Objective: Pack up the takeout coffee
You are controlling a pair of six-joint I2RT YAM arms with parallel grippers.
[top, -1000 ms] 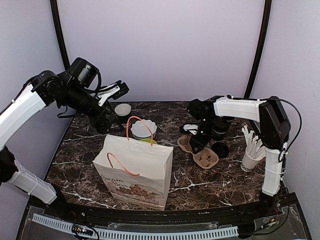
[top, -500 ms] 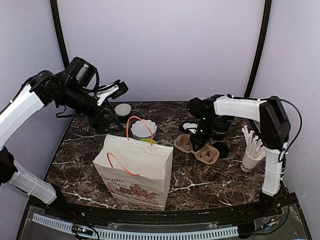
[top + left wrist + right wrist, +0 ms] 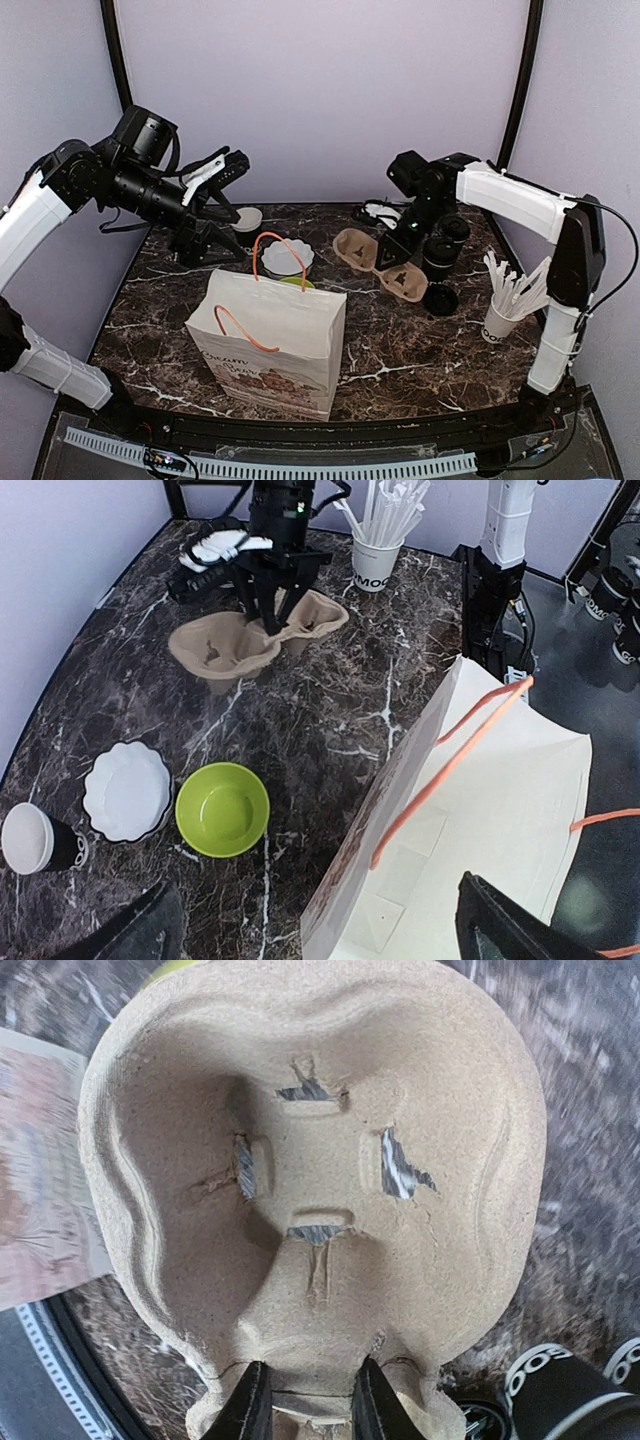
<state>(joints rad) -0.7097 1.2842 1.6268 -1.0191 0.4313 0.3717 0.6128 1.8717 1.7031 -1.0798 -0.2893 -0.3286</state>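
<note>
With my right gripper [image 3: 312, 1405] clamped on the pulp carrier [image 3: 310, 1160] and my left gripper [image 3: 315, 900] spread wide, I judge the takeout coffee [image 3: 438, 258], upright at 2 o'clock on the table [image 3: 400, 350], light, crushable and spill-prone: grip it mid-wall, gently, keeping it vertical.

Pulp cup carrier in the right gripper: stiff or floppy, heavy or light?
Likely light: the right gripper holds the pulp cup carrier by one narrow pinch. Moulded shape looks stiff: neither well droops. Thin pulp could crush at the pinch.
</note>
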